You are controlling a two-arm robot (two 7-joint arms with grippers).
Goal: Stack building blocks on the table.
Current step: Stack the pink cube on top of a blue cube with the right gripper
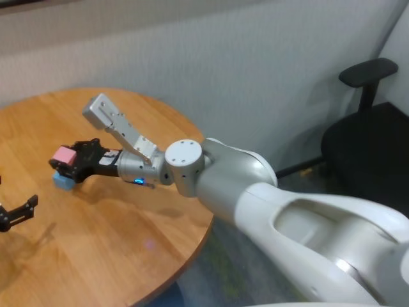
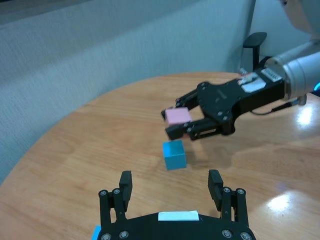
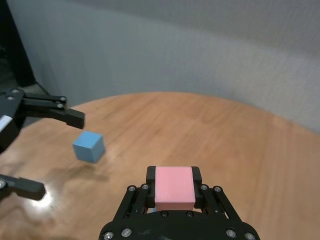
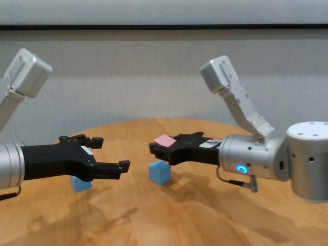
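Observation:
My right gripper (image 1: 66,164) is shut on the pink block (image 1: 63,155) and holds it just above a light blue block (image 1: 62,181) that stands on the round wooden table (image 1: 128,243). The chest view shows a small gap between the pink block (image 4: 164,140) and this blue block (image 4: 159,171). My left gripper (image 2: 170,184) is open and empty, hovering low at the table's left, facing this blue block (image 2: 174,154). The second light blue block (image 4: 80,183) sits on the table beside the left gripper (image 4: 110,154). It also shows in the right wrist view (image 3: 89,146).
A black office chair (image 1: 364,128) stands on the floor to the right, beyond the table. A grey wall (image 1: 255,57) runs behind the table. The table's rounded edge (image 1: 198,246) curves close under my right forearm.

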